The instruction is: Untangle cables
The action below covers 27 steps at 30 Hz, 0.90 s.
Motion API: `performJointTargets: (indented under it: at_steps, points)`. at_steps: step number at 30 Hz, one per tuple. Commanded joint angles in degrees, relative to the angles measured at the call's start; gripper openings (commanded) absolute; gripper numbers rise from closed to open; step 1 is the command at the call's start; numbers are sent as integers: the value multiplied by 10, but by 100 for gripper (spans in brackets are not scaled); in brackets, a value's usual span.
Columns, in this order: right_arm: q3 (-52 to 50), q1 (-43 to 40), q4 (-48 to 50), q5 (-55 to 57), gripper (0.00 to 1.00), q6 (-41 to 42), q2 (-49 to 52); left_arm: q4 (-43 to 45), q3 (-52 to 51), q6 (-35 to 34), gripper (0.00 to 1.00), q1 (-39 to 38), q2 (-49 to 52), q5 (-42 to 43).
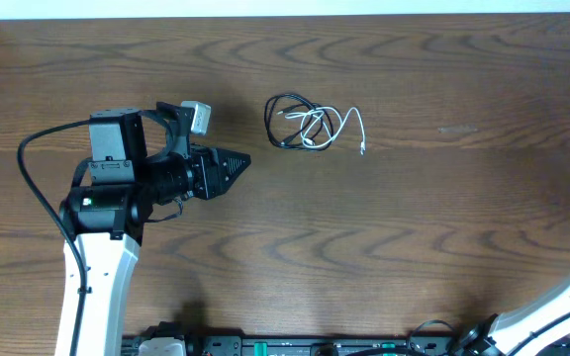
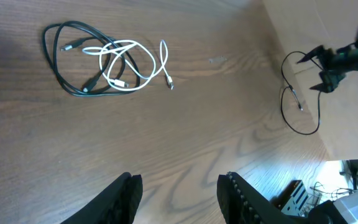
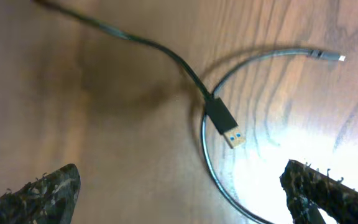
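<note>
We should steer the left gripper, half-parted and empty, to the thin black cord tangled with the thin white cord on the brown wooden table ahead, pinching one outer loop. The right gripper gapes wide.

I'm seeing the left arm showing a white link running up into a boxy black housing, with a small green patch well away from that housing and a thick black wire looping out from the housing. Near the housing a small grey camera block is sitting, and the left gripper is tapering to a black point, its fingers showing ribbed edges. Well away from the housing, the right arm is showing another white link.
</note>
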Motion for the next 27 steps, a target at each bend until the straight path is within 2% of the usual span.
performJointTargets:
  at_steps: [1,6,10,27]
  points:
    - [3,10,-21,36,99,-14,60,0,3,3,45,-1,-2,9]
    - [3,19,-53,34,99,-15,134,0,3,3,45,-1,-2,9]
    - [4,19,-58,35,99,-15,129,0,3,3,45,-1,-2,9]
    - [58,19,-29,34,99,-17,-143,4,3,4,45,-1,-2,9]
